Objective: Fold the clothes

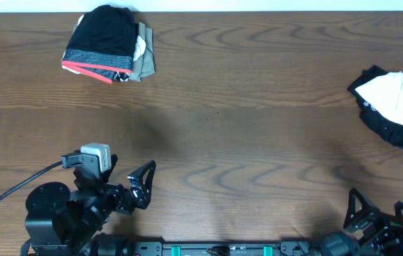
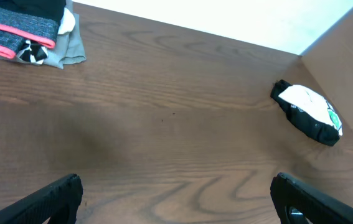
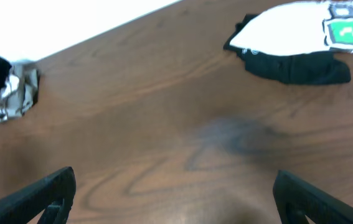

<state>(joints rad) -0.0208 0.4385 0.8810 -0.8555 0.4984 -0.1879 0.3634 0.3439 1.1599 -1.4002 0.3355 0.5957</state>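
The clothes lie in two places. A folded stack [image 1: 109,43] sits at the far left: black trousers [image 2: 20,31] with a grey, red-orange edged waistband on top, and an olive piece [image 2: 70,46] and some white cloth under them. A crumpled black-and-white garment [image 1: 393,107] lies at the right edge; it also shows in the left wrist view [image 2: 310,112] and the right wrist view [image 3: 294,46]. My left gripper [image 1: 116,174] [image 2: 176,199] is open at the near left, over bare wood. My right gripper [image 1: 388,206] [image 3: 176,196] is open at the near right, holding nothing.
The wooden table [image 1: 244,142] stretches between the two piles. A white wall borders its far edge [image 2: 226,22]. A black cable [image 1: 16,188] runs to the left arm's wrist camera.
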